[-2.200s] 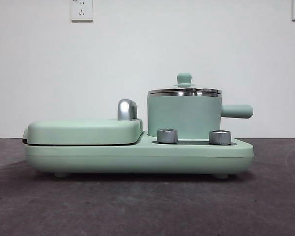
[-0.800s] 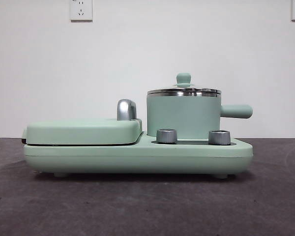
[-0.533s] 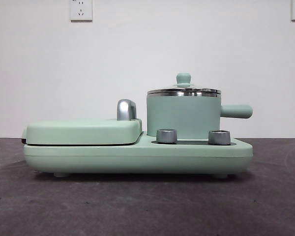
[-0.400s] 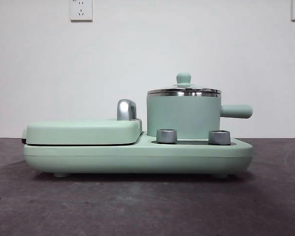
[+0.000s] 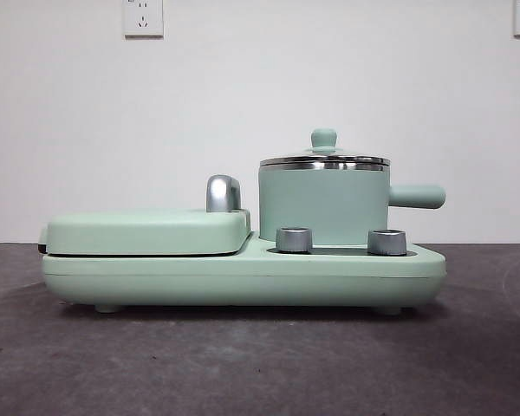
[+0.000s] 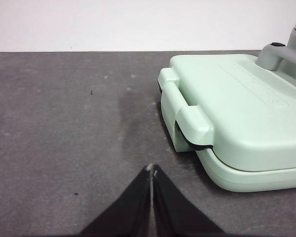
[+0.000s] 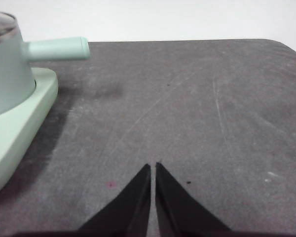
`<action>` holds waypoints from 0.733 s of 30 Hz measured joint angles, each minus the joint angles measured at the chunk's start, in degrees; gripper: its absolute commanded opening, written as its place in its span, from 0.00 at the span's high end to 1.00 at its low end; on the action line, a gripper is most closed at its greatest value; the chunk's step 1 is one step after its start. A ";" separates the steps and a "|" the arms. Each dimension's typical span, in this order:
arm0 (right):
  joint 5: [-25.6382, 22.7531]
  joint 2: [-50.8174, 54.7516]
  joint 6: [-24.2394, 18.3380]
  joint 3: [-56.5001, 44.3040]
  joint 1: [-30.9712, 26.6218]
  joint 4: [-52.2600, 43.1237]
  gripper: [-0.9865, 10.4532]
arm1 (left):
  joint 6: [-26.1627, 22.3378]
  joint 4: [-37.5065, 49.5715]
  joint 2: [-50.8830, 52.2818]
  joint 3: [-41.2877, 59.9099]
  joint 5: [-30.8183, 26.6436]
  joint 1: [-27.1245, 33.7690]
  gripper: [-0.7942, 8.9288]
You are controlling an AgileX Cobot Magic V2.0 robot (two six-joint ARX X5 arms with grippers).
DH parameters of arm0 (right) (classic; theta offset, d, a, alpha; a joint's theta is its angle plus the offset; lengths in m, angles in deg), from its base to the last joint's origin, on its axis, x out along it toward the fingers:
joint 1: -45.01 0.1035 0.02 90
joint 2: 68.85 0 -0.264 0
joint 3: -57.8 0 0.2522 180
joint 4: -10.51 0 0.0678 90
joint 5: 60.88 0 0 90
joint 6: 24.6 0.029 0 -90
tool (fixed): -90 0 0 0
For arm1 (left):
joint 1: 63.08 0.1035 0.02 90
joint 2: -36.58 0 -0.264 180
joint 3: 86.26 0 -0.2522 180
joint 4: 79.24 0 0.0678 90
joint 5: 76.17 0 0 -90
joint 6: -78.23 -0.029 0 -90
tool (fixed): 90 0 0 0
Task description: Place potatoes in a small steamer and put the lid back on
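Note:
The small steamer (image 5: 323, 206), a mint-green pot with a steel rim and a stubby side handle (image 5: 416, 196), stands on the right half of a green cooking base (image 5: 243, 276). The lid (image 5: 324, 158) sits on it, its green knob up. From the right wrist view the steamer (image 7: 7, 74) shows at the side, with my right gripper (image 7: 153, 167) shut low over bare table beside the base. My left gripper (image 6: 151, 169) is shut over the table off the griddle end. The potatoes are out of view.
A flat green hinged griddle (image 5: 147, 232) with a chrome handle (image 5: 223, 192) fills the base's left half, seen also in the left wrist view as the griddle (image 6: 237, 108). Two steel dials (image 5: 294, 240) face front. Dark grey table (image 5: 260, 364) lies around.

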 measured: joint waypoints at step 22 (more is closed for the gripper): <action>5.18 0.22 -0.57 -1.92 0.00 -3.61 0.90 | 0.00 0.11 0.00 0.00 0.00 0.00 0.91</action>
